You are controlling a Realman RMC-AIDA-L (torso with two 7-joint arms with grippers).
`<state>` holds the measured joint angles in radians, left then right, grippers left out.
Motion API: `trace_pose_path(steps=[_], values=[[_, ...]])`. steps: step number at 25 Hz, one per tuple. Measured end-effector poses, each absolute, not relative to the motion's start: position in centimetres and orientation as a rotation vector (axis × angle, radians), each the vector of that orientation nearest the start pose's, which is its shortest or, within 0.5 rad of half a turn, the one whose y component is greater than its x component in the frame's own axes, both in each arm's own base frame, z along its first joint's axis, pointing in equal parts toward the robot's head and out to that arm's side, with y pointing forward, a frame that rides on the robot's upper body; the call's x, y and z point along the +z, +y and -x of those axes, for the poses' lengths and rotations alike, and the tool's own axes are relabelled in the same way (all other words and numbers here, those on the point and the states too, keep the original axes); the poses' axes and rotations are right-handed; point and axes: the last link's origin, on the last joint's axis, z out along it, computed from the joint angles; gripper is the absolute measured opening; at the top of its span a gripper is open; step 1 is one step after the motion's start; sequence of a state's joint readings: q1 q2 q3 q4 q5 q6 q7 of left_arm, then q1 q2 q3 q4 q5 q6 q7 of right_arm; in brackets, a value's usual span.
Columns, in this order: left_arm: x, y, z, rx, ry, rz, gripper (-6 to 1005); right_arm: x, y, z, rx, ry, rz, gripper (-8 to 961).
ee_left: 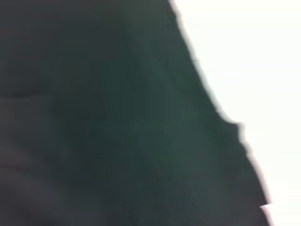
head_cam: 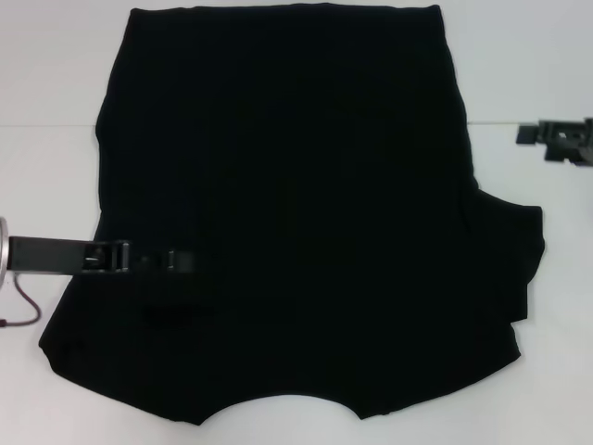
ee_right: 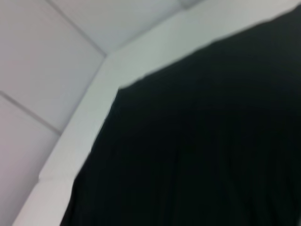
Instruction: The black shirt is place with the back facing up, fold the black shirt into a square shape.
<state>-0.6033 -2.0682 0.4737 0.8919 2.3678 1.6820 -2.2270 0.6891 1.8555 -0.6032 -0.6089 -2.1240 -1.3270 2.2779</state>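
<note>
Nearest the head camera, along the bottom edge of the frame, is the curved neck opening of the black shirt, which lies flat and plain side up on the white table, collar toward the robot and hem toward the top of the frame. It fills most of the picture, and laying it out like this probably serves to give both arms a smooth sheet to fold from. One sleeve still juts out at the right of the frame, while the left side looks already turned inward, so the square appears only partly made. The left gripper reaches in from the left edge at mid height, over the cloth, though what it is doing there is unclear; black on black, I cannot tell whether it touches the cloth or whether its fingers are apart or together. The right gripper sits off the shirt at the right edge over bare table, seemingly waiting, and its fingers are also unreadable. The left wrist view adds only a close, blurred sweep of dark cloth with its edge against white table. The right wrist view shows a shirt corner and the table's edge.
</note>
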Motion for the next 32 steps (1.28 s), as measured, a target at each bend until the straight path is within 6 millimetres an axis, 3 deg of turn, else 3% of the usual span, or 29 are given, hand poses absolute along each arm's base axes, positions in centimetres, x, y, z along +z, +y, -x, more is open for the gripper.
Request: trace_pose_path(steps=[2,6,10,14,21,27,32], values=[[4.6,33.6,27.1,-0.637,-1.602,2.486,418,10.4,40.7,-28.3,0.578,1.588,2.163,839],[4.2,33.0,27.1,-0.668,-1.523,2.556,421,11.0,39.4,-29.4,0.457,1.640,2.180,839],[2.4,31.6,27.1,-0.722,-1.172,2.682,424,11.3,38.2,-30.3,0.390,1.676,2.194,839],[2.1,31.2,27.0,-0.837,-1.003,2.639,427,11.4,37.3,-30.9,0.376,1.705,2.192,838],[3.0,31.5,27.0,-0.982,-1.060,2.524,430,11.2,36.7,-31.7,0.337,1.767,2.153,824],[3.2,31.6,27.2,-1.000,-1.103,2.501,432,10.5,36.9,-32.2,0.242,1.814,2.106,808],[3.2,31.7,27.3,-0.996,-1.107,2.491,432,9.7,36.9,-32.0,0.244,1.825,2.113,703]])
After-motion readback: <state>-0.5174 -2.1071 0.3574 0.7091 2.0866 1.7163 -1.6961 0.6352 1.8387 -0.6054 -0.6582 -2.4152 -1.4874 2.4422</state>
